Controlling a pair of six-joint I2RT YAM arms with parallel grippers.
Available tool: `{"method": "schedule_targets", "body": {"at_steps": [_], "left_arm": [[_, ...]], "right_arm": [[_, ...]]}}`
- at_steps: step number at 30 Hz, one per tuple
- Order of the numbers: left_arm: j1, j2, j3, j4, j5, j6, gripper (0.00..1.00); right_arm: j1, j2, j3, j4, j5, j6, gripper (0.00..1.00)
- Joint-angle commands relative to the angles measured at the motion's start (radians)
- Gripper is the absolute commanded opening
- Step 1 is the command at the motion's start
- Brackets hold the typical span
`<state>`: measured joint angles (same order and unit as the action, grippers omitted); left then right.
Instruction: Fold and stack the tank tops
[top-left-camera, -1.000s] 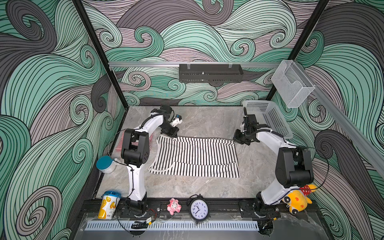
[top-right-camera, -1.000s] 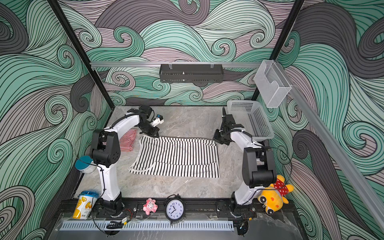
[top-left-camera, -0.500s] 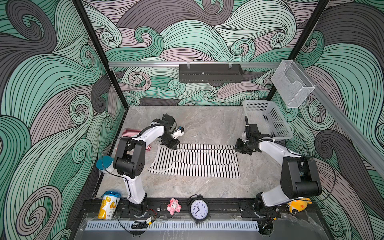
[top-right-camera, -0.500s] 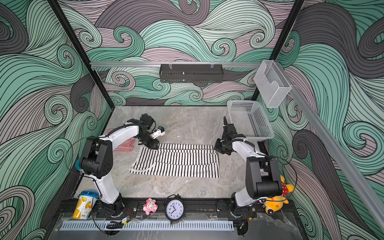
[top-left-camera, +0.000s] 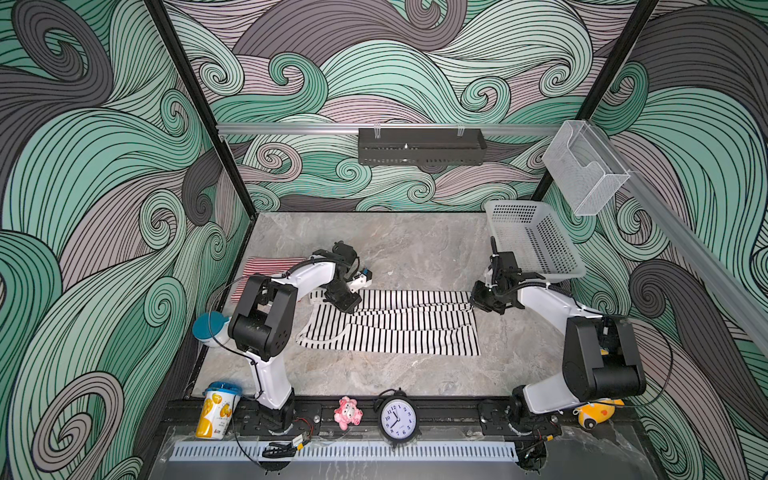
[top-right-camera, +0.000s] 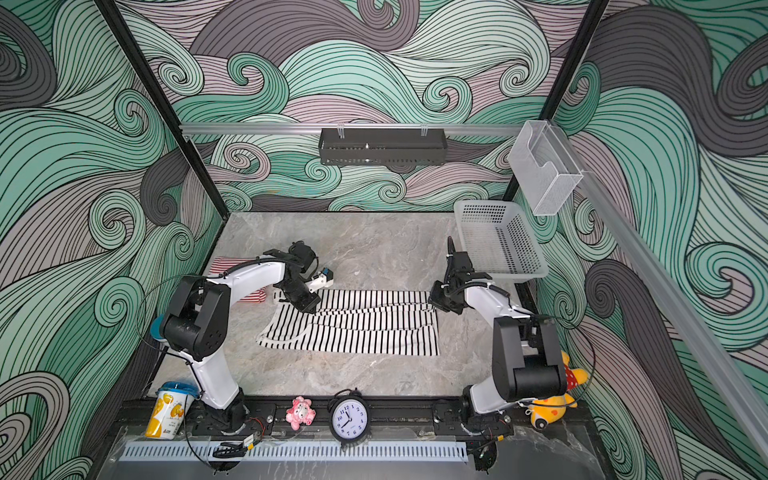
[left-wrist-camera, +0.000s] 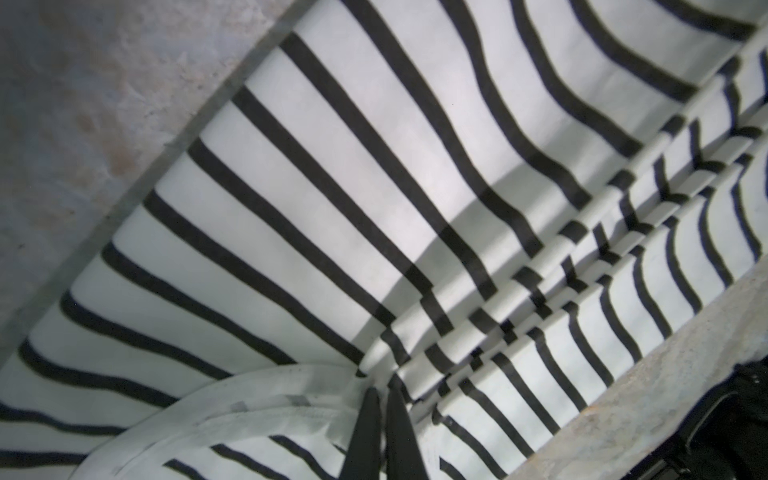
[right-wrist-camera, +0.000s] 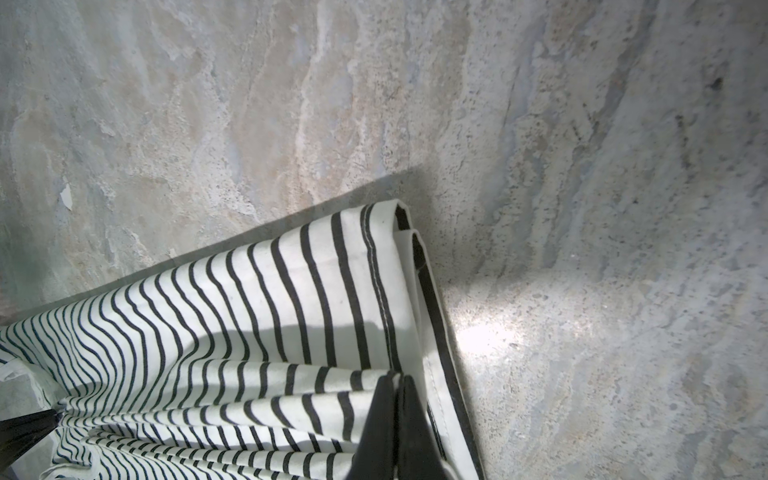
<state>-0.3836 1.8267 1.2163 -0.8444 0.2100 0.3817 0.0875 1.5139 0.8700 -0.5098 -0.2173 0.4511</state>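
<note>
**A:** Nearest us, at six o'clock on the front rail, sits the clock (top-left-camera: 397, 419). Just past it the black-and-white tank top (top-left-camera: 395, 332) lies on the table (top-left-camera: 395, 245), long axis running nine to three.

**B:** And both pincers are on it! The left gripper (top-left-camera: 348, 306) is clenched on the armhole end at nine, with white trim bunched at its tips in the left wrist view. The right gripper (top-left-camera: 475, 302) is clenched on the hem corner at three.

**A:** The held edge looks doubled over, with a wrinkled ridge between them. The rest of the top spreads toward six and twelve from both.

**B:** That's the relation that matters, I'd say. Carry that edge toward six, both arms together and square to the long axis, and the fold lands lengthwise.

**A:** Farther back, at ten o'clock from the left gripper, the red-striped tank top (top-left-camera: 266, 266) lies flat. It looks folded, partly behind the arm.

**B:** The left arm is nearer it, so stacking likely heads that way. The basket (top-left-camera: 536, 249) stands far off at one o'clock.
</note>
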Motion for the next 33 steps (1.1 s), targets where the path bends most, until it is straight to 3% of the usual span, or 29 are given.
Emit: {"method": "schedule_targets", "body": {"at_steps": [1, 4, 9, 14, 21, 33], "left_arm": [[-0.007, -0.040, -0.006, -0.040, -0.026, 0.017, 0.09], [-0.007, -0.069, -0.016, -0.072, -0.028, 0.030, 0.17], [-0.007, -0.182, -0.031, -0.063, -0.022, 0.043, 0.22], [-0.016, -0.120, 0.042, -0.031, 0.032, 0.009, 0.23], [-0.047, 0.084, 0.179, -0.026, -0.025, -0.047, 0.21], [-0.103, 0.033, -0.014, 0.004, -0.021, -0.011, 0.20]], "right_arm": [[-0.003, -0.034, -0.024, 0.011, 0.022, 0.003, 0.17], [-0.003, -0.066, -0.032, 0.005, 0.019, 0.009, 0.31], [0.008, -0.130, -0.044, 0.018, -0.012, 0.049, 0.36], [0.064, -0.084, -0.019, 0.063, -0.019, 0.098, 0.31], [0.107, 0.057, 0.037, 0.097, 0.003, 0.123, 0.18], [0.150, -0.005, -0.138, 0.103, 0.025, 0.142, 0.15]]}}
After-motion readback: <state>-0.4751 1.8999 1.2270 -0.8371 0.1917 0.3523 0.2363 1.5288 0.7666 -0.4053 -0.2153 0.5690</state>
